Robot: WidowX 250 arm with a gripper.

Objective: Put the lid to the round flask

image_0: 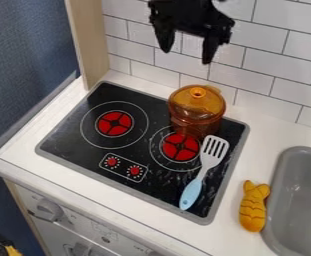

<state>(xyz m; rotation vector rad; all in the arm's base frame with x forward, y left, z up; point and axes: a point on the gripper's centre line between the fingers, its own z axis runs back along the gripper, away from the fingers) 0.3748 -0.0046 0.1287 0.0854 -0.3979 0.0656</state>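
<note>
Because the lid (182, 101) looks to be on the round flask (196, 122) already, step in hand is prob. a seating check, then retreat. Cam view: flask at far edge of the hob (74, 142); can't tell if lid rim is flush all round. Tool (187, 56) high above it, fingers apart, nothing betw. them.

If a nudge is req'd: centre over knob (198, 92), descend vert., close only once fingers straddle it, min. force. Keep lid level, press lightly, release fully before lifting; else lid may tip or come up w/ tool. Side contact could slide flask. Spatula (212, 152) lies nearby, head close to flask base, so approx. vertical approach, no low sweep.
</note>
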